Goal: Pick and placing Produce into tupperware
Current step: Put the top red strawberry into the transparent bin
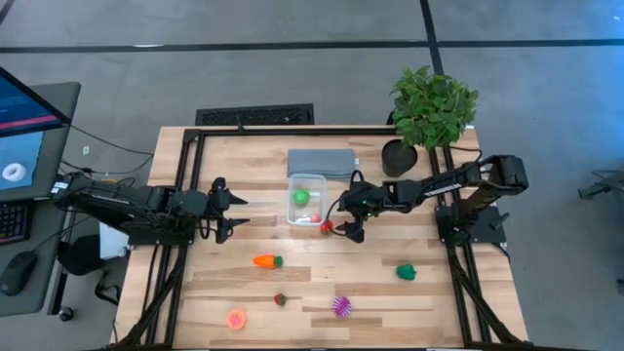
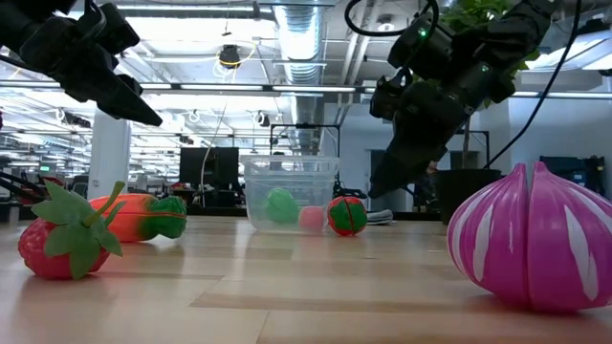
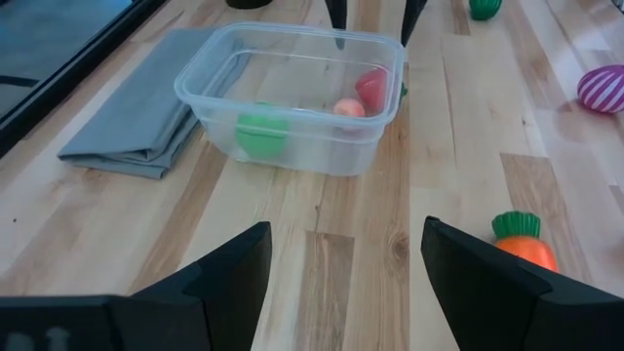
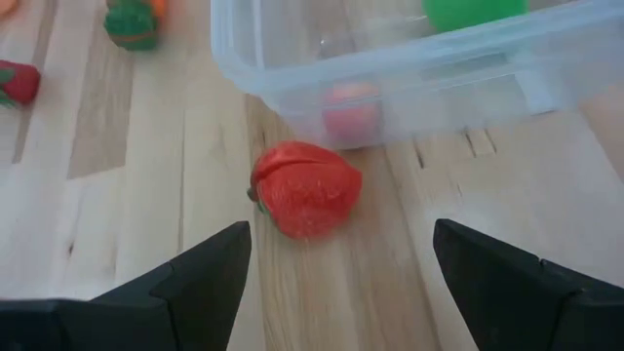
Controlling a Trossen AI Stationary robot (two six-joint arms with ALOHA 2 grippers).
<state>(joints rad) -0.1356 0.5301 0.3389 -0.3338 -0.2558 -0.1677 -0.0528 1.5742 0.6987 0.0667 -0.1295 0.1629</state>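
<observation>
The clear tupperware (image 1: 308, 198) stands mid-table, holding a green piece (image 4: 475, 12) and a pink piece (image 4: 351, 109). A red toy fruit (image 4: 305, 189) lies on the table against the tub's near right corner. My right gripper (image 4: 336, 283) hovers open just to its right and touches nothing. To the tub's left, my left gripper (image 3: 346, 273) waits open above the table. A carrot (image 1: 267, 260), a strawberry (image 1: 281, 298), a striped purple onion (image 1: 341, 306), a pink-orange piece (image 1: 236, 318) and a green pepper (image 1: 406, 272) lie nearer the front edge.
A folded grey pad (image 1: 322, 162) lies just behind the tub, and a potted plant (image 1: 429, 107) stands at the far right corner. Black frame rails run along the table's left and right sides. Bare wood lies between the tub and the front pieces.
</observation>
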